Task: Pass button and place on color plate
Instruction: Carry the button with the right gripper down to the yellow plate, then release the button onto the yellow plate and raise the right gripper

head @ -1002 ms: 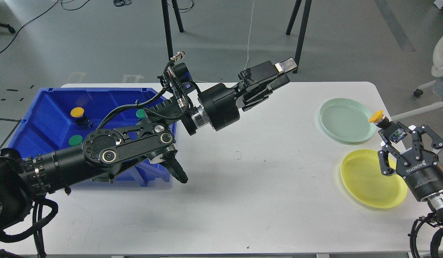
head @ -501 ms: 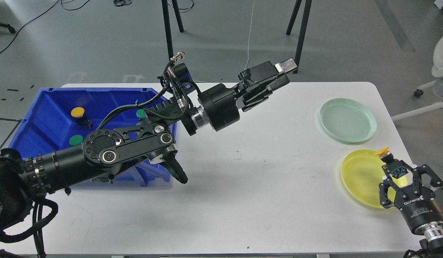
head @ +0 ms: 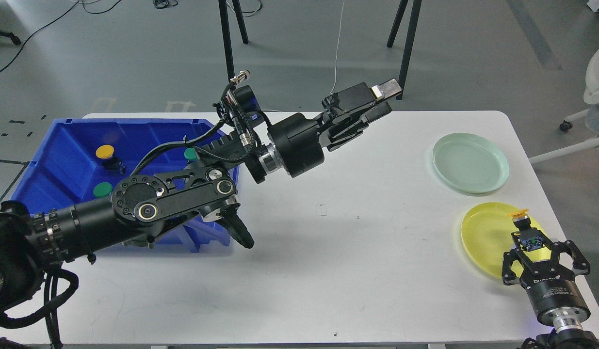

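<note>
1. Yellow plate, round, shallow and glossy, is lying at the white table's right edge.
2. Right gripper, lower than a second ago, is clasping the button over that plate.
3. Left gripper is staying raised mid-table, fingers well apart, empty.
</note>
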Controlling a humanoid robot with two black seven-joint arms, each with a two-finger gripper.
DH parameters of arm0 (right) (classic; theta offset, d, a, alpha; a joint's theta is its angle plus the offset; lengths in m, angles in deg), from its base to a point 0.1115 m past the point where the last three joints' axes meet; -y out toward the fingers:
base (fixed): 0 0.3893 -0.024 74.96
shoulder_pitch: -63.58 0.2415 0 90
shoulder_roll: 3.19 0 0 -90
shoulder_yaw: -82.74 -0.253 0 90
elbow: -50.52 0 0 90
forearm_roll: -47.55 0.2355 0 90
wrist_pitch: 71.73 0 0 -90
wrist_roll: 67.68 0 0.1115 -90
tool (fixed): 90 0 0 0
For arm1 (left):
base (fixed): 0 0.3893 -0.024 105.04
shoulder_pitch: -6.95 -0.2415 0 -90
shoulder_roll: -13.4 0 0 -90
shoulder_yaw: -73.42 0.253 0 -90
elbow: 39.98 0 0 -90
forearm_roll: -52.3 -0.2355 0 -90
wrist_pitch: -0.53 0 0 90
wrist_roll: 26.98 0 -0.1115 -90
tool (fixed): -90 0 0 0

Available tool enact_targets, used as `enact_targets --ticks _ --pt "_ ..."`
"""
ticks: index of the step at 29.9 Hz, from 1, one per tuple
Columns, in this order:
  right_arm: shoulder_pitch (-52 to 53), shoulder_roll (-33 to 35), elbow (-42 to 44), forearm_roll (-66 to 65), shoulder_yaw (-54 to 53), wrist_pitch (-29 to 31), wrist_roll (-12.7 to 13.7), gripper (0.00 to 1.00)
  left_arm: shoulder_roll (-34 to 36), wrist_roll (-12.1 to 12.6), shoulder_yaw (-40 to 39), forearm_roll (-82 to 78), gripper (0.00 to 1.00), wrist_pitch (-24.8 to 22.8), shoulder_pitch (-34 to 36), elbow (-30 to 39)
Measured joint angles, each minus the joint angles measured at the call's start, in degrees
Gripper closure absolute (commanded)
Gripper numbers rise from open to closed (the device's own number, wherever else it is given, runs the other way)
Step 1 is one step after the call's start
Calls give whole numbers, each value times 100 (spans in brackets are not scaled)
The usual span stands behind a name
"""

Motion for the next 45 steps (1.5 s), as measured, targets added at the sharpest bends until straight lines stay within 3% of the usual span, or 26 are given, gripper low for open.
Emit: enact_targets --ticks 8,19,33,45 --pt "19 -464 -43 298 168 0 0 82 0 0 0 9 36 0 0 1" --pt "28 -528 -53 1083 132 0 0 81 0 0 0 9 36 7 0 7" --pt "30 -615 -144 1122 111 0 1 59 0 0 0 9 36 10 0 9" --pt "-12 -608 -262 1139 98 0 2 47 0 0 0 9 36 10 0 9"
